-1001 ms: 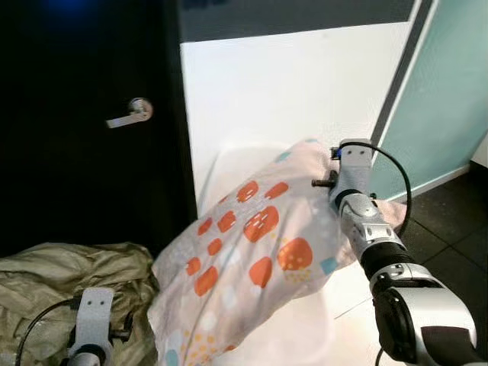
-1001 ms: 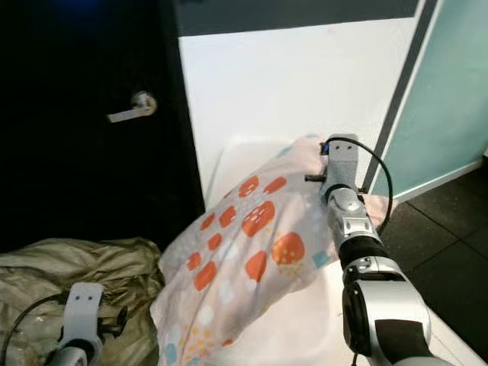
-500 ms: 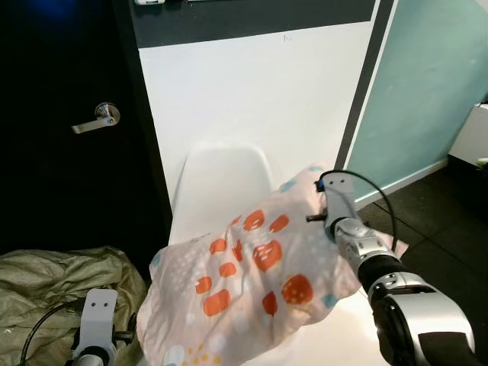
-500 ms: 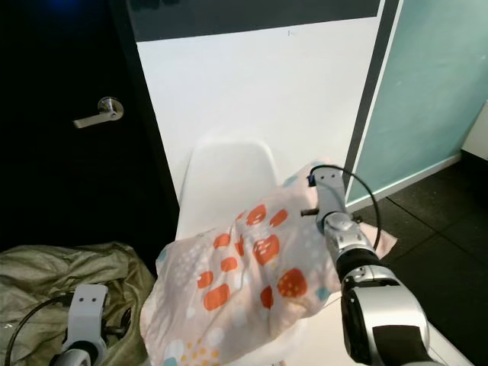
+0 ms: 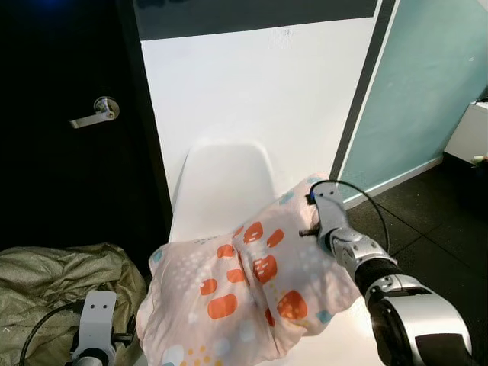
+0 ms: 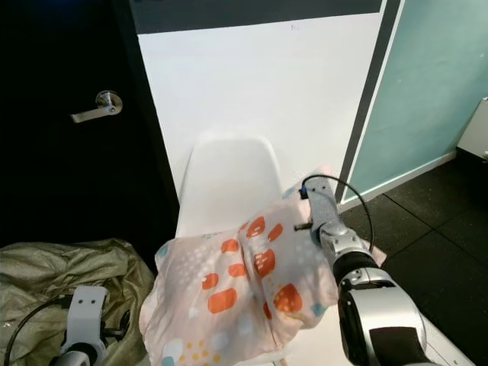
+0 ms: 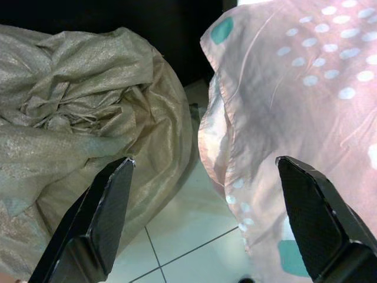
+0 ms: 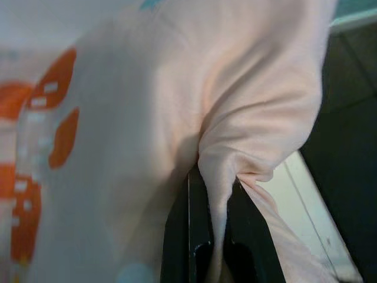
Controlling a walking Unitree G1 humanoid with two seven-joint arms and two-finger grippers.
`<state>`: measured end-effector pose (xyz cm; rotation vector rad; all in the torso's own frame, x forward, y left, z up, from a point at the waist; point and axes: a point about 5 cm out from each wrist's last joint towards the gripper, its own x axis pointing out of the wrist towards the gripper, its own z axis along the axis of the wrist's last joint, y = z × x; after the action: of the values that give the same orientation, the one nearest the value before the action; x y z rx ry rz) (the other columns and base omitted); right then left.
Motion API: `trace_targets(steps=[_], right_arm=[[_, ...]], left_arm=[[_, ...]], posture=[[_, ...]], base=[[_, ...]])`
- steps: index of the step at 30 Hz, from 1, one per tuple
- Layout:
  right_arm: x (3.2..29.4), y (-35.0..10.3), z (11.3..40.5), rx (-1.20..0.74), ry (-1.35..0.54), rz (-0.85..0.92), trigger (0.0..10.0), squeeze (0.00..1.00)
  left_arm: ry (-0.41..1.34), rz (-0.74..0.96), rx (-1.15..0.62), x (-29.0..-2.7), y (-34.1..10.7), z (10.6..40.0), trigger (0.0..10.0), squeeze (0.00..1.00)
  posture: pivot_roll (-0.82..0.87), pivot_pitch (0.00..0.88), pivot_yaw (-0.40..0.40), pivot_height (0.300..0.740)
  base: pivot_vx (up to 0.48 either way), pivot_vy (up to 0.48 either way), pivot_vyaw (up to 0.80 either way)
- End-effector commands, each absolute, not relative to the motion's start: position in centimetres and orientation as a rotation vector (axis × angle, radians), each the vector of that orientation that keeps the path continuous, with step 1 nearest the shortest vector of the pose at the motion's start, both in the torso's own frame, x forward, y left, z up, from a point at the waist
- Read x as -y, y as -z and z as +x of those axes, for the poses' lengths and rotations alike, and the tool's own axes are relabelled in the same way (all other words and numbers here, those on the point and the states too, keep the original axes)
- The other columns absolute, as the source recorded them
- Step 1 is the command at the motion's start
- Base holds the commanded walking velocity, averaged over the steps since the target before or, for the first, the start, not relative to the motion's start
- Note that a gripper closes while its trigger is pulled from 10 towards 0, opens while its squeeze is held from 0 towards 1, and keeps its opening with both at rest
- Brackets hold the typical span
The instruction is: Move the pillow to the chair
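Since a second ago the pillow [image 5: 252,293] has come down from mid-frame to the lower centre, and more of the white chair [image 5: 217,183] shows above it, though the camera has shifted too. The pillow now lies across the chair's seat, its long axis running from lower left up to the right. Its upper right corner is pinched in the right claw [image 8: 215,236], whose two black fingers are closed on a fold of fabric. The pillow therefore extends left and down from that claw, so the right arm holds all the control. The left claw [image 7: 206,224] hangs with fingers spread wide, low at lower left, gripping nothing, between the pillow's drooping edge and a crumpled tan sack [image 7: 76,112] on the tiled floor [image 7: 188,236]. The pillowcase is soft, pale pink cotton with orange blotches and teal spots; the chair is a smooth moulded shell.
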<state>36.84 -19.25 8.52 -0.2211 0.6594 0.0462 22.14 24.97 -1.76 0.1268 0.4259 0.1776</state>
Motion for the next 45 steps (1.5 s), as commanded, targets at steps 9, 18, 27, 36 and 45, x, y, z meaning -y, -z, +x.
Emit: trace_targets(steps=[9,18,27,36,45], right_arm=[[19.5,-5.1,34.5,-0.791,-0.063,-0.176,10.0,0.0],[18.3,-4.9,34.6,-0.708,-0.112,-0.082,10.0,0.0],[16.3,-7.3,36.4,-0.563,-0.202,-0.049,10.0,0.0],[16.3,-10.3,38.1,-0.432,-0.163,-0.145,10.0,0.0],[16.9,-12.4,39.0,-0.335,-0.152,-0.001,10.0,1.0]], left_arm=[[-0.193,0.134,-0.428,-25.3,1.8,21.9,10.0,0.0],[-0.198,0.138,-0.427,-25.4,1.7,21.9,10.0,0.0],[-0.2,0.141,-0.426,-25.4,1.7,21.9,10.0,0.0],[-0.199,0.143,-0.425,-25.5,1.6,21.8,10.0,0.0],[-0.197,0.146,-0.429,-25.4,1.8,21.7,10.0,0.0]], posture=[[-0.11,0.029,-0.029,0.645],[-0.11,0.036,-0.026,0.605],[-0.11,0.042,-0.024,0.565],[-0.1,0.046,-0.021,0.53],[-0.11,0.031,-0.021,0.516]], base=[[0.0,0.0,0.0],[0.0,0.0,0.0],[0.0,0.0,0.0],[0.0,0.0,0.0],[0.0,0.0,0.0]])
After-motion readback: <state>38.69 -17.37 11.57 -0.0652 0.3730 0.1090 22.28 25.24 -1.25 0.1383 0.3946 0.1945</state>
